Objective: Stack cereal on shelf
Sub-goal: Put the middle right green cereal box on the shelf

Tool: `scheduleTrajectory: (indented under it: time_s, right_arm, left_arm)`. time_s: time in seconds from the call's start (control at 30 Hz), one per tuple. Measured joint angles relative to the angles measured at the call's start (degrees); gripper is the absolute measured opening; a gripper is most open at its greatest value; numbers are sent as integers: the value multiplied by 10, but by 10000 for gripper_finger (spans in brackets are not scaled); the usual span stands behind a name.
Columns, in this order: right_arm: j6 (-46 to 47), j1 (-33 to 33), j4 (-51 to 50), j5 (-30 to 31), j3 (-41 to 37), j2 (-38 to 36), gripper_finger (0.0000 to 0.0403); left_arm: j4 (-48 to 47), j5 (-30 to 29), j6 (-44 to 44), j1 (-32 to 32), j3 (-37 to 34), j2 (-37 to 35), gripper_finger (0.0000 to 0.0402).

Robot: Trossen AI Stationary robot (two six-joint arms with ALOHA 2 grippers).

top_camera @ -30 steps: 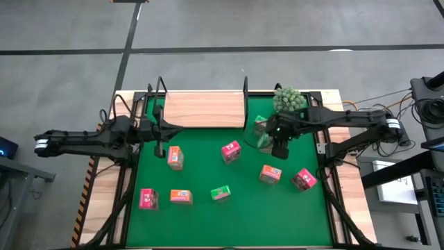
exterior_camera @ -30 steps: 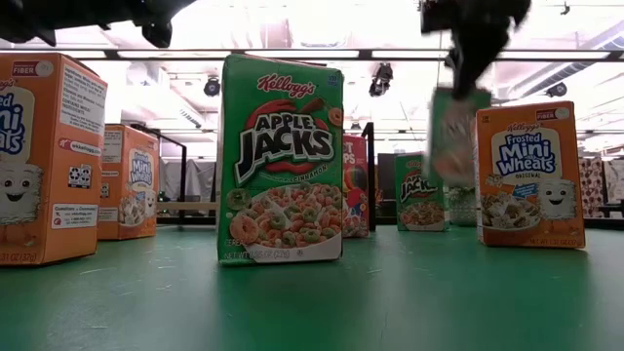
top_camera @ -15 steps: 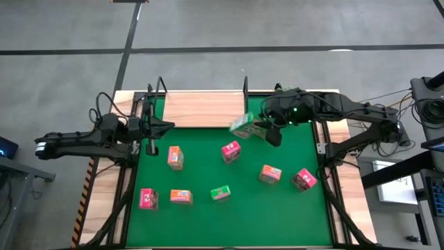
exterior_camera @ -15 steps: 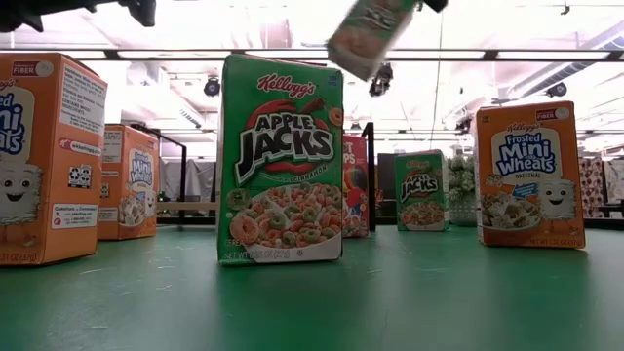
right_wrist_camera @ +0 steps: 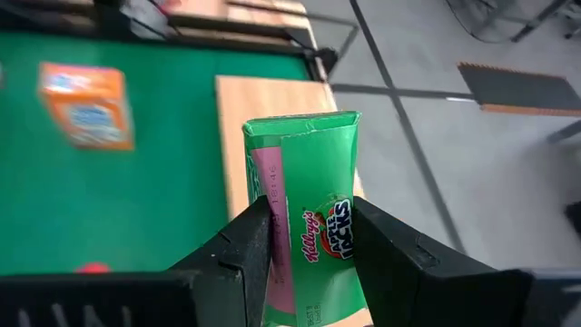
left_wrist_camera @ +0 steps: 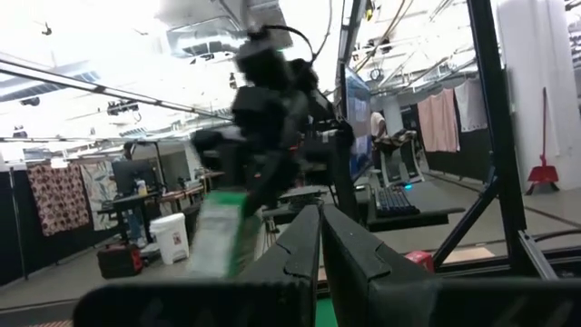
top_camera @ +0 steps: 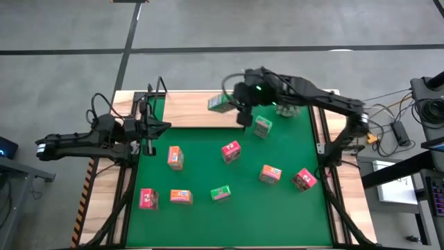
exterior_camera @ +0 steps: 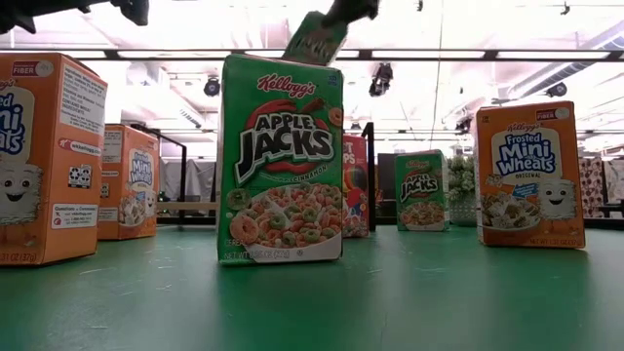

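My right gripper point(top_camera: 234, 105) is shut on a small green cereal box point(top_camera: 219, 104) and hovers over the right end of the light wooden shelf point(top_camera: 191, 110). In the low view the box point(exterior_camera: 314, 37) is high up and tilted. Several other small boxes stand on the green mat: another green one point(top_camera: 262, 126) close to the shelf, a pink one point(top_camera: 231, 151), an orange one point(top_camera: 175, 157), and more toward the near edge. My left gripper point(top_camera: 150, 130) is shut, holds nothing and waits at the mat's left edge. My right gripper pinches the green box between its two fingers point(right_wrist_camera: 251, 247), one on each broad face point(right_wrist_camera: 313, 227). The box's top flap end point(right_wrist_camera: 300, 127) sticks out past the fingertips. The box is lifted clear above the shelf and sits tilted in the hold.
A small bushy plant point(top_camera: 287, 106) stands by the shelf's right end, half hidden under my right arm. Black wire brackets point(top_camera: 161, 87) rise at the shelf's ends. Boxes are scattered across the mat's middle and near part point(top_camera: 220, 193), with open mat point(top_camera: 208, 222) along the near edge.
My right gripper has carried the green box up and toward the far left, from above the mat's far right part to over the shelf's right end; the box has tipped over along the way. My left gripper has drawn back slightly toward the left edge.
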Motion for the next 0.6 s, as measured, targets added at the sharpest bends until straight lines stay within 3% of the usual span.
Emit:
scheduleTrajectory:
  time_s: [0.3,0.6]
  right_arm:
    - [-79,-60,-36,-49,149,151,128]
    - [-124,-93,-41,-65,224,256,128]
  left_arm:
    - [-34,0,-13,0,0,-27,0]
    - [-75,0,-26,0,0,-63,0]
